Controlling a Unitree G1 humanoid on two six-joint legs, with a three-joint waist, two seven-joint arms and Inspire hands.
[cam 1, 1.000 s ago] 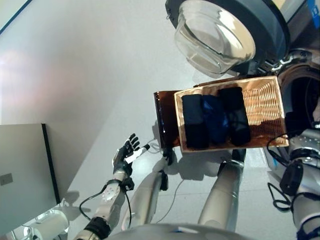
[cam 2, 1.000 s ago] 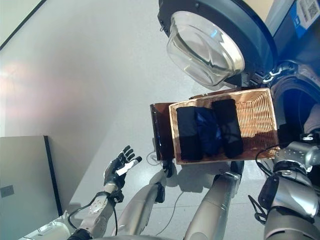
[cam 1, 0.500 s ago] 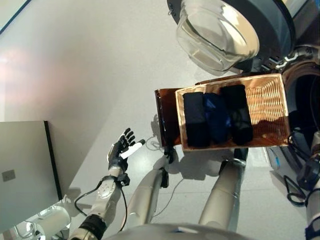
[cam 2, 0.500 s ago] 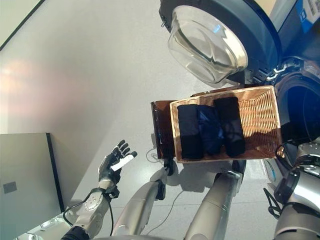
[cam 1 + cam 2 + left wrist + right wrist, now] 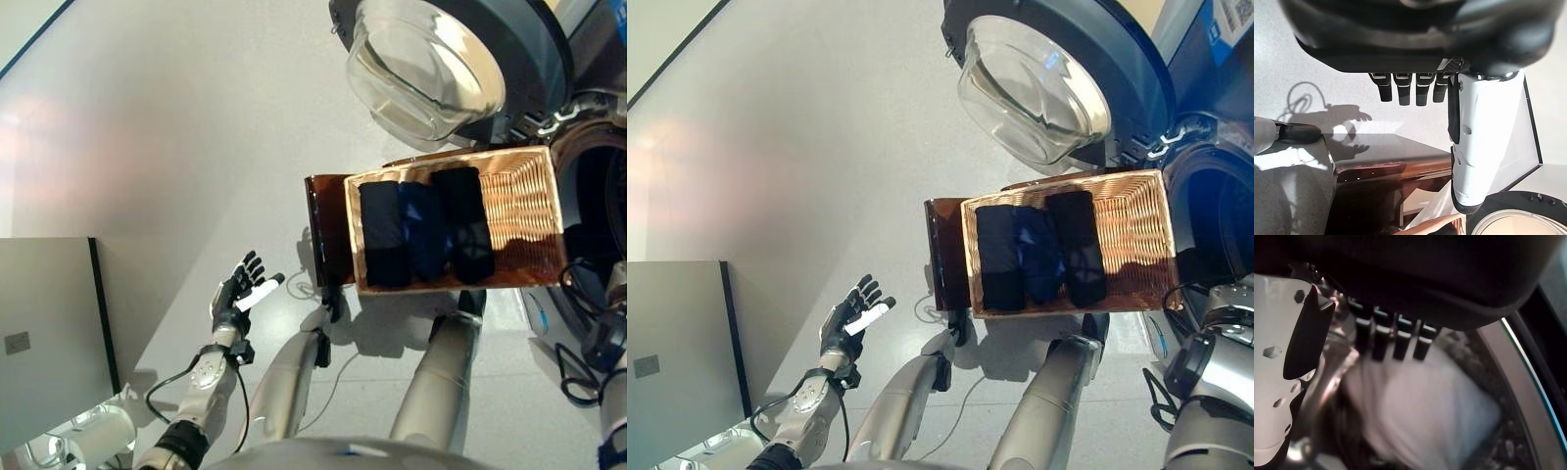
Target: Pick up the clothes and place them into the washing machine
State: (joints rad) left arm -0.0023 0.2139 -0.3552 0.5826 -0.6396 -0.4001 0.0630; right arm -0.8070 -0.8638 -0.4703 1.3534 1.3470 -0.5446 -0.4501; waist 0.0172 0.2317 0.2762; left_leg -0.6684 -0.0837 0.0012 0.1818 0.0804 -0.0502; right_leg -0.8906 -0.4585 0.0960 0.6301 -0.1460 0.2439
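Folded dark clothes (image 5: pixel 421 235), black and navy, lie side by side in the wicker basket (image 5: pixel 534 211) on the low brown box (image 5: pixel 328 230). The washing machine's round door (image 5: pixel 431 64) stands open above the basket, and its drum opening (image 5: pixel 593 196) is at the right. My right hand (image 5: pixel 1425 274) is inside the drum with its fingers straight. A pale cloth (image 5: pixel 1435 416) lies loose in the drum past them. My left hand (image 5: pixel 235 294) is open and empty over the floor, left of the box.
A grey cabinet (image 5: pixel 44 333) stands at the lower left. Pale floor (image 5: pixel 176 127) spreads to the left of the machine and the box.
My left hand has drifted a little to the left and stays open. My right arm has shifted slightly toward the drum. The basket and the dark clothes have not moved.
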